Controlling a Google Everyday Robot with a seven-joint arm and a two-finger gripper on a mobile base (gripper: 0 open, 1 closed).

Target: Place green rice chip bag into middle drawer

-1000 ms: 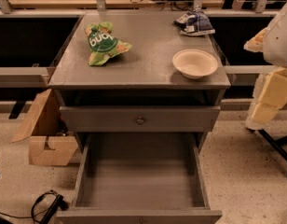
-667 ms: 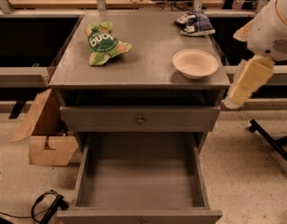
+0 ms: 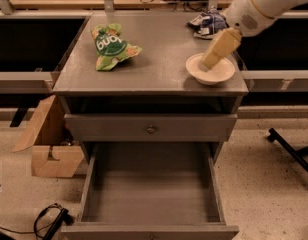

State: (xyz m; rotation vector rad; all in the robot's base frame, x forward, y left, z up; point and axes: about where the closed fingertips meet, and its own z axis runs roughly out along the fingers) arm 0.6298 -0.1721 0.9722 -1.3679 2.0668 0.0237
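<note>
The green rice chip bag (image 3: 112, 47) lies crumpled on the left part of the grey cabinet top (image 3: 154, 74). The middle drawer (image 3: 151, 191) is pulled out wide open below, and its grey floor is bare. My gripper (image 3: 218, 50) reaches in from the upper right on a white arm (image 3: 264, 4). Its beige tip hangs over the white bowl (image 3: 211, 70) at the right of the cabinet top. It holds nothing that I can see and is well to the right of the bag.
A closed drawer front with a small round knob (image 3: 151, 130) sits above the open drawer. A blue-and-white snack bag (image 3: 206, 23) lies at the back right of the top. A cardboard box (image 3: 49, 141) and a black cable (image 3: 51, 219) are on the floor at left, and a black stand leg (image 3: 289, 151) at right.
My arm has swung left from beside the cabinet's right edge to above the white bowl. The bag and the drawer have not moved.
</note>
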